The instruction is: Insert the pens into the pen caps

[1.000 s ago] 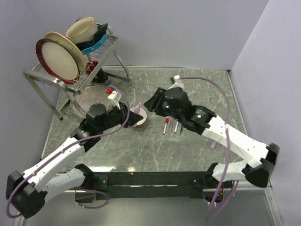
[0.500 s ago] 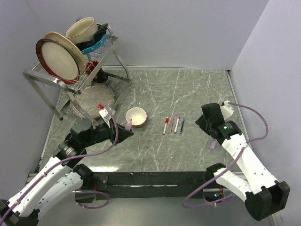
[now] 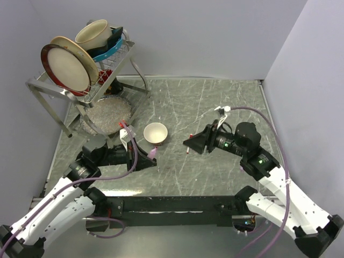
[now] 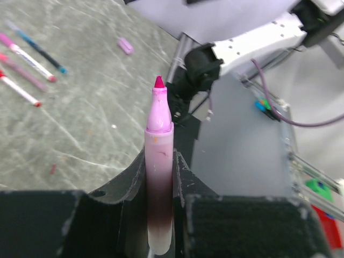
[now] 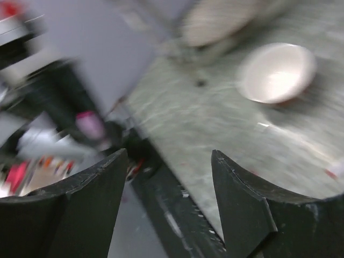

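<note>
Because a cap has to slide on over the writing end, we read the low grip of the left pincer (image 4: 159,161) as deliberate. It is pressed together on the barrel of the pink pen (image 4: 159,126), so the bare magenta tip sticks well out past the fingers, free on all sides. From above, that pen is held off the counter (image 3: 215,102), near the bowl (image 3: 147,129) on its near side. Its tip points up and toward the bowl, which looks to us like a presentation for a two-handed join.

The right pincer (image 5: 169,183) is spread wide with nothing between its fingers; its own view is blurred, but the gap is plain. It hangs over the row of pens (image 4: 33,70) lying side by side on the counter and faces the left arm. The lilac cap (image 4: 125,45), the only one we can make out, lies alone on the counter beyond those pens, well apart from both pincers. We judge that the right side needs a cap before the pink pen can be closed. Whether the lilac one fits it we cannot tell.
</note>
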`<action>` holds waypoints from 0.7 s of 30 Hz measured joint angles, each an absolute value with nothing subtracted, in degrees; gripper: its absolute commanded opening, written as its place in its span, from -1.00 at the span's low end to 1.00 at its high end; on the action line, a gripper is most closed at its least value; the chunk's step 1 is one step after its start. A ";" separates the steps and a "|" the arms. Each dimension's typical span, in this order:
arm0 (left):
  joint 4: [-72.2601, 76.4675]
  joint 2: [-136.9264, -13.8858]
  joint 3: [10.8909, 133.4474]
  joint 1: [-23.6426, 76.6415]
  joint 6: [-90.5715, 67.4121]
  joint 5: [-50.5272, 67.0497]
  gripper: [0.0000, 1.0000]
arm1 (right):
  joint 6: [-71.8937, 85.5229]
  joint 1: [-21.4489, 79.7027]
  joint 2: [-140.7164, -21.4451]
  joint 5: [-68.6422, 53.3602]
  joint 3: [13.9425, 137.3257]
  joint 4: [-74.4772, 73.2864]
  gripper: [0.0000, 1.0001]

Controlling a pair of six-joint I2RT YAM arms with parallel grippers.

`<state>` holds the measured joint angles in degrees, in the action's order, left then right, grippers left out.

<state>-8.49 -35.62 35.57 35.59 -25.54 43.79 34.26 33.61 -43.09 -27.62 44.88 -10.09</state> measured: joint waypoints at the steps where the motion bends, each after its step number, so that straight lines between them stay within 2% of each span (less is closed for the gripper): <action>1: -7.92 -36.14 35.57 35.59 -26.09 44.95 -0.98 | 34.09 35.18 -43.09 -28.71 44.88 -8.49 0.46; 8: -4.12 -38.17 35.57 35.59 -30.09 50.63 -0.98 | 33.47 45.15 -46.98 -30.52 45.10 0.49 0.47; 15: 0.51 -38.11 35.57 35.59 -33.91 52.53 -0.98 | 33.08 51.09 -53.58 -29.23 47.72 3.01 0.41; 19: 0.10 -38.04 35.62 35.59 -33.15 51.75 -0.98 | 33.15 51.99 -53.08 -24.25 47.92 2.46 0.40; 21: -2.24 -37.80 35.70 35.59 -31.07 49.91 -0.98 | 33.32 51.96 -51.00 -18.06 47.83 0.99 0.40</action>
